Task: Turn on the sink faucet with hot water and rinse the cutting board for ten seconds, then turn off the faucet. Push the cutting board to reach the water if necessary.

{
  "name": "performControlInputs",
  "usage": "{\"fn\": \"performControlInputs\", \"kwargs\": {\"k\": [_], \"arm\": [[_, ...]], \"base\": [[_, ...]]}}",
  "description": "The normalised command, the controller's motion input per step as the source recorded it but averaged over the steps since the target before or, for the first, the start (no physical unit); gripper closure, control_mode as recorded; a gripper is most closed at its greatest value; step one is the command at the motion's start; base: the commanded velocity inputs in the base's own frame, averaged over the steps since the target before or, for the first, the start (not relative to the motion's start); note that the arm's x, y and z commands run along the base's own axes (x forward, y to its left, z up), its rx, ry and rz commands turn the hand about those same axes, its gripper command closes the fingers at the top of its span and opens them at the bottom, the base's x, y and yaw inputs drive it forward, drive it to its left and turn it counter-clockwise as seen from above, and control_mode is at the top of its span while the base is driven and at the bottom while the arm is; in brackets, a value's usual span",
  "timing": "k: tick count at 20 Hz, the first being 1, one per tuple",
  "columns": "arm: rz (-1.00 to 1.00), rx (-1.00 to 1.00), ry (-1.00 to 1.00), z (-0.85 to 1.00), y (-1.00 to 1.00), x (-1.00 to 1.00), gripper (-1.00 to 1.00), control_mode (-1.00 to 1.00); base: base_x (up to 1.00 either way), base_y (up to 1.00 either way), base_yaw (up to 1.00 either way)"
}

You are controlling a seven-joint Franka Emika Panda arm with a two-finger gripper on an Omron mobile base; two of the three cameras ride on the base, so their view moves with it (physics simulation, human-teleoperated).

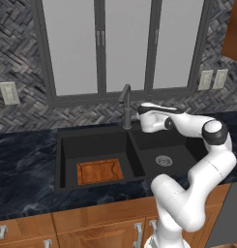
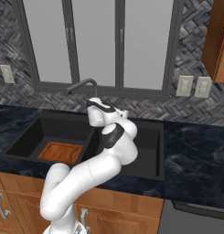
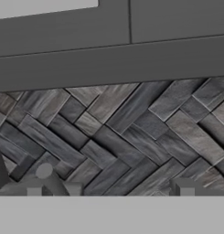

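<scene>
Left base view: matte black double-basin sink (image 1: 66,145) set into a dark marbled worktop (image 1: 23,164). The cutting board (image 1: 99,171), reddish-brown, lies flat on the floor of the left basin, at its front. A round metal drain (image 1: 163,160) sits in the right basin. The sink faucet (image 1: 125,104) stands behind the centre divider, dry at the spout. The white arm reaches over the right basin, its hand just right of the faucet post.

Right base view: the same board (image 2: 61,151) lies in the left basin; the faucet's spout (image 2: 81,85) points left, the hand close beneath it.

Hand view: jaws (image 3: 111,191) stand wide apart, holding nothing, facing the herringbone tile wall (image 3: 131,132) below a dark window frame (image 3: 113,59). A dark faucet part shows beside the left fingertip (image 3: 34,190).
</scene>
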Motion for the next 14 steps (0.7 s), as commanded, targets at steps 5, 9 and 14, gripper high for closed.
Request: {"fn": "performControlInputs", "kwargs": {"k": [5, 9, 14], "arm": [[0.00, 0.01, 0.00, 0.00, -0.59, -0.03, -1.00, -1.00], [0.00, 0.01, 0.00, 0.00, -0.54, 0.00, -1.00, -1.00], [0.00, 0.02, 0.00, 0.00, -0.56, 0.00, -1.00, -1.00]], "base": [[0.00, 0.00, 0.00], [0.00, 0.00, 0.00], [0.00, 0.00, 0.00]]}}
